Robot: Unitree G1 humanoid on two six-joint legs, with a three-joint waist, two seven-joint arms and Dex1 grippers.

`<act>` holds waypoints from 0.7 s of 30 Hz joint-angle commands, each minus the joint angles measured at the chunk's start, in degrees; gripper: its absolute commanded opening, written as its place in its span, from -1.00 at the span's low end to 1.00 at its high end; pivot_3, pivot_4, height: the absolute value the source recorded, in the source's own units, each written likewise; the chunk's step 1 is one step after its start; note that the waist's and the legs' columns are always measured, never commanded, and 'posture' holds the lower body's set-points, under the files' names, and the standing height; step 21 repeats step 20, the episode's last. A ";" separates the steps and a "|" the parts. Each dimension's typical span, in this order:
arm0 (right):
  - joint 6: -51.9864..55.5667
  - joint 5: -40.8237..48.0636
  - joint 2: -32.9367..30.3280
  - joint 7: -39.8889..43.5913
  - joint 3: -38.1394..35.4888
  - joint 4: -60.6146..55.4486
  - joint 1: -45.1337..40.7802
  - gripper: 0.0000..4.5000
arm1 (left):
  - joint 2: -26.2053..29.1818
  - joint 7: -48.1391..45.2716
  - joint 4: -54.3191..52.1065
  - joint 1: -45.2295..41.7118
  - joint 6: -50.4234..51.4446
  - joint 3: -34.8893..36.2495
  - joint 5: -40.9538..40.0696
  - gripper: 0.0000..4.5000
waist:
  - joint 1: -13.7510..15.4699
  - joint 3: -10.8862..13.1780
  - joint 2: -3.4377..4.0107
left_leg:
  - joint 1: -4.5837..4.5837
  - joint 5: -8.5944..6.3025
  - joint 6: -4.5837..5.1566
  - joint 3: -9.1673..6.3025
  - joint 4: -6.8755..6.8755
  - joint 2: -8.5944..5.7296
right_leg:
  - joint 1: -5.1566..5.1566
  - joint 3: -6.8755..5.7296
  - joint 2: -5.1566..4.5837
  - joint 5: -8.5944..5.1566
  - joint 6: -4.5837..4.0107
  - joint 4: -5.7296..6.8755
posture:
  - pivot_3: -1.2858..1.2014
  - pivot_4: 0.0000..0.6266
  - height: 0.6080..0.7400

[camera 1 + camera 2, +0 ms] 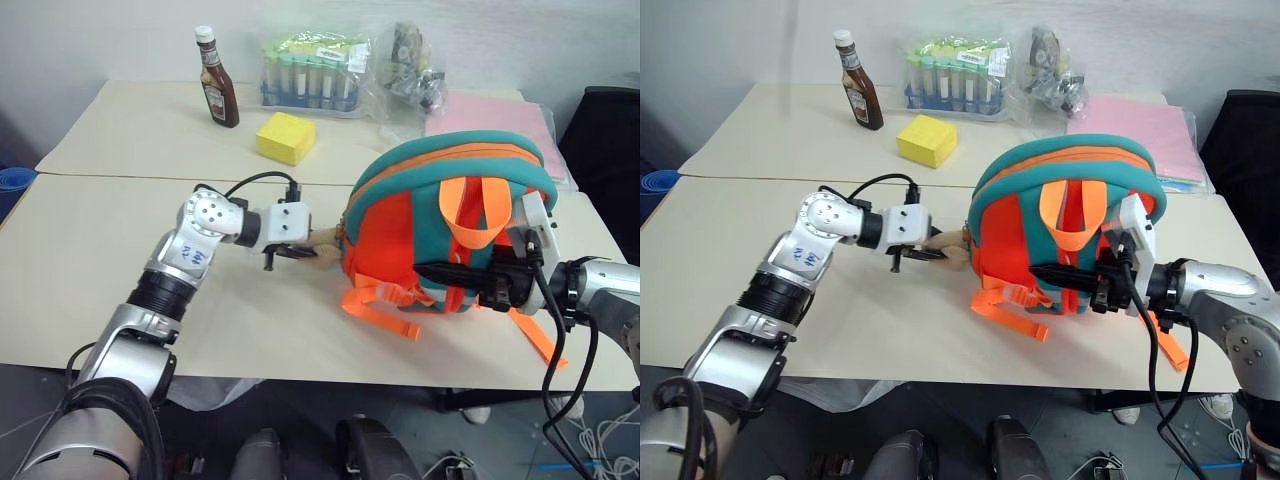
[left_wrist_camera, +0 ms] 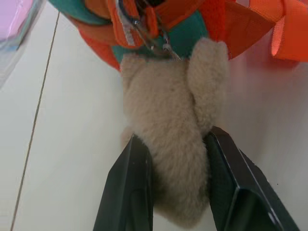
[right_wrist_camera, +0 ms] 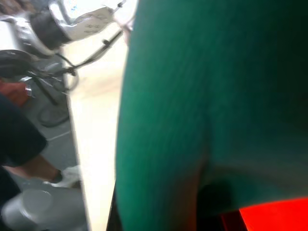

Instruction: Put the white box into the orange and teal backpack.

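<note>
The orange and teal backpack (image 1: 400, 215) stands on the right half of the table, its back panel and orange straps (image 1: 470, 215) facing me. A beige plush toy (image 2: 168, 125) hangs from its left side by a clip. My left gripper (image 2: 175, 139) is shut on this toy, one black finger (image 2: 134, 178) on each side of it, also seen at the left gripper (image 1: 298, 252). My right gripper (image 1: 430, 272) lies against the backpack's lower back, shut on its teal fabric (image 3: 202, 96). The white box is out of view.
A yellow block (image 1: 285, 137), a brown sauce bottle (image 1: 216, 80), a bagged rack of tubes (image 1: 310, 72) and a clear bag (image 1: 410, 65) sit on the far table. Pink sheets (image 1: 495, 120) lie behind the backpack. A dark chair (image 1: 610, 130) stands at the right.
</note>
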 commanded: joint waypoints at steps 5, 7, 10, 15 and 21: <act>-2.06 -3.73 -7.74 8.56 -6.52 5.66 4.95 0.16 | 4.70 -7.52 -8.40 4.51 17.71 8.30 -12.38 0.33 | -0.01 0.00 0.00 | -0.01 0.01 -0.02 0.00 -0.04 0.04 | -0.04 -0.01 0.03 0.00 -0.01 0.02 | 0.03 -0.52 1.00; -1.46 -3.57 -10.93 11.92 -11.72 9.28 6.93 0.47 | 7.77 -9.42 -10.47 5.83 22.95 11.89 -16.52 0.63 | 0.08 0.01 0.01 | -0.01 0.01 -0.03 0.00 0.00 0.02 | -0.03 -0.01 0.01 0.00 0.00 0.03 | 0.03 -0.52 1.00; 0.03 -3.54 -15.55 18.17 -20.77 16.03 10.71 0.95 | 13.11 -10.80 -12.87 7.76 29.90 18.06 -22.27 1.00 | 0.06 0.01 0.01 | 0.01 0.01 -0.02 -0.01 -0.01 0.02 | -0.01 -0.02 0.00 0.00 0.00 0.02 | 0.03 -0.52 1.00; -1.30 -7.54 -19.73 23.18 -30.35 26.21 14.69 0.98 | 20.29 -6.43 -12.96 7.03 39.84 30.15 -29.62 1.00 | -0.02 0.00 -0.01 | 0.08 0.01 -0.01 -0.02 -0.03 0.02 | 0.07 -0.03 0.01 0.00 -0.01 -0.02 | 0.03 -0.52 1.00; -2.17 -8.30 -16.73 19.56 -30.81 28.02 12.31 0.98 | 21.67 -2.58 -14.48 9.74 37.12 33.41 -29.81 1.00 | -0.07 0.00 0.00 | 0.16 -0.01 0.00 0.00 -0.04 0.01 | 0.14 -0.01 0.00 -0.01 0.00 -0.03 | 0.03 -0.52 1.00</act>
